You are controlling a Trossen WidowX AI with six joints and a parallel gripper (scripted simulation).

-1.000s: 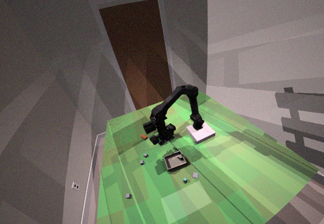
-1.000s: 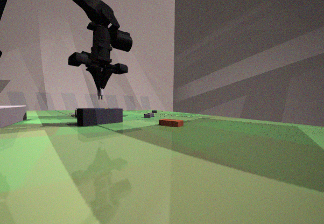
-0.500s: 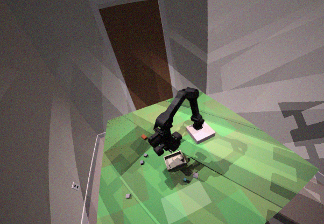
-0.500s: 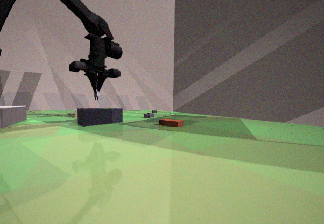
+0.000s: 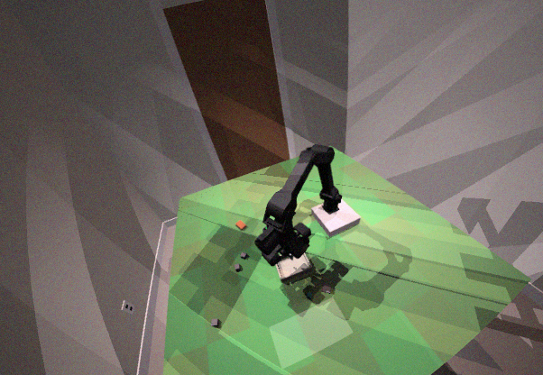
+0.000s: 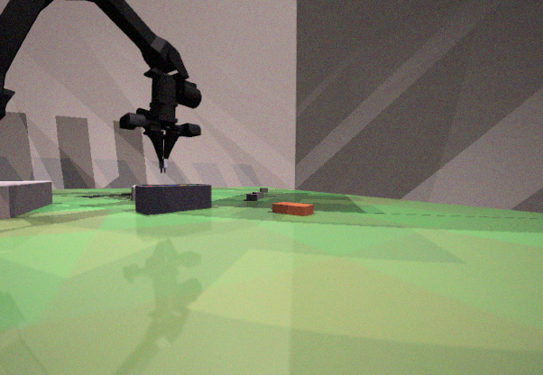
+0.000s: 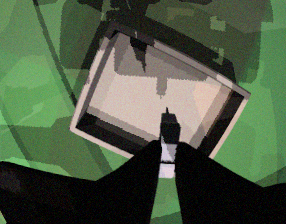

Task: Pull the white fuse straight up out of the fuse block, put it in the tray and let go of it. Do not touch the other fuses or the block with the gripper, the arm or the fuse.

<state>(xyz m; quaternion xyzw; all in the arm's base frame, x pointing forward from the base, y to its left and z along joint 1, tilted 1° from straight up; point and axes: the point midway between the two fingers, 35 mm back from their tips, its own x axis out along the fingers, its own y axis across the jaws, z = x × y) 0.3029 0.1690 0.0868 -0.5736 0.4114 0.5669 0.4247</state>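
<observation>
The gripper [image 6: 163,168] [image 7: 168,145] is shut on the white fuse [image 6: 165,163] [image 7: 167,171], which shows pale between the fingertips, with a dark part beyond it in the wrist view. The fuse is over the tray [image 5: 295,269] [image 7: 136,97], toward its near side in the wrist view, and in the air. The tray is a pale open box; a sliver of it [image 6: 133,193] shows behind the fuse block [image 6: 173,198] in the exterior view. The dark block stands apart from the gripper; the arm hides it in the top view. Traces of coloured fuses show along its top.
An orange block [image 5: 241,224] [image 6: 292,208] lies near the fuse block. Small grey cubes [image 5: 243,255] [image 5: 237,268] [image 5: 216,323] lie to the left in the top view. A teal piece [image 5: 308,294] and a pinkish piece [image 5: 326,289] lie beyond the tray. The arm stands on a pale plinth [image 5: 338,222].
</observation>
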